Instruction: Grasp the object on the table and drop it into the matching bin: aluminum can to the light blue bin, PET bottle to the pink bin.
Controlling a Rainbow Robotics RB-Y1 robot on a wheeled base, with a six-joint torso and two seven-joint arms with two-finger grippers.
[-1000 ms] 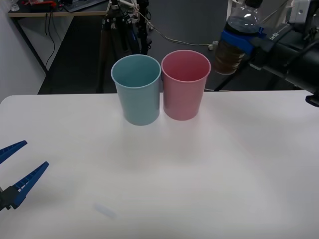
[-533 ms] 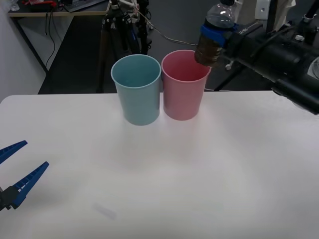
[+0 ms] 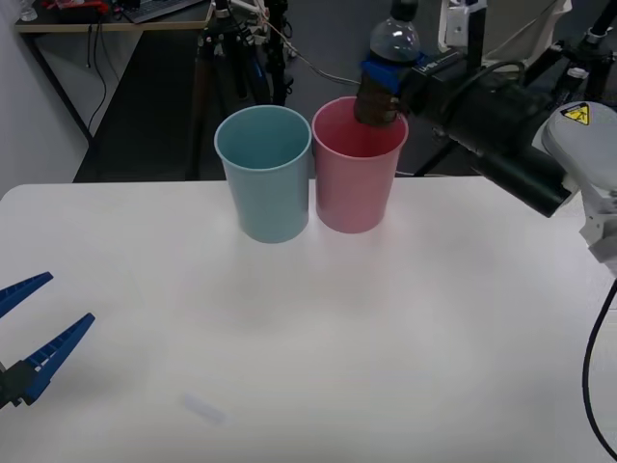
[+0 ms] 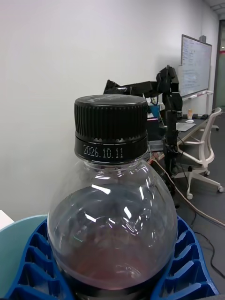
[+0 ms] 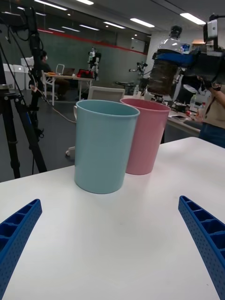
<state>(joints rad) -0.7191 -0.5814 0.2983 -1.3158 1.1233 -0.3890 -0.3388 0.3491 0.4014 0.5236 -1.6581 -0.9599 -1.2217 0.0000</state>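
Right end effector (image 3: 384, 79): clenched around the PET bottle (image 3: 386, 68), blue fingers (image 4: 28, 262) wrapped round the body just under the shoulders. Bottle's upright, dark cap on top.

What changed: a second ago the bottle was just off at 3 o'clock of the pink bin (image 3: 357, 164), barely clear of it. Half a second ago it was at the rim's 3 o'clock edge. Now it's sitting right over the mouth, toward the far 1 o'clock side, bottom roughly level with the rim.

What that means: carry looks basically done imo, and it's the right bin for a PET bottle. All that seems left is lowering it further in and letting go. Only worry is it's a bit off-centre, so it might clip the far rim.

Light blue bin (image 3: 265, 174): touching the pink one at its 9 o'clock, not involved.

Left end effector (image 3: 34, 340): released, fingers spread, parked low over the worktop (image 3: 386, 328) at the near 8 o'clock corner, same spot as before.
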